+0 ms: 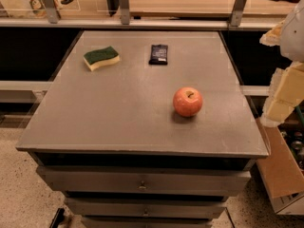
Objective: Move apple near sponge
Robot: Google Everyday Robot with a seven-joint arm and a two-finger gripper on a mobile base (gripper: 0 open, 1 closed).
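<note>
apple: apple [187, 101] sits upright, stem dimple up, on the right-front part of the metal tabletop [109, 122]; nothing touching it.
sponge: sponge [101, 58] at back left, green side up, well apart from the apple.
gripper: gripper [281, 101], probably the pale blocky shape at the right edge, off the table's side, beside the apple and clear of it, holding nothing I can see.
jaw state: fully open.
step: reach not yet made; apple ungrasped, task barely begun.
next move: swing in from the right, come down over the apple, grip round its widest part, lift, carry diagonally back-left, set down just beside the sponge.
risk: round fruit may roll if nudged off-centre.
in the way: black packet [158, 54] at back centre, right of the sponge, near the carry line; keep the apple high or drop it on the sponge's front side.
around: drawers [142, 185] under the top; cardboard box [280, 175] on the floor at right.
</note>
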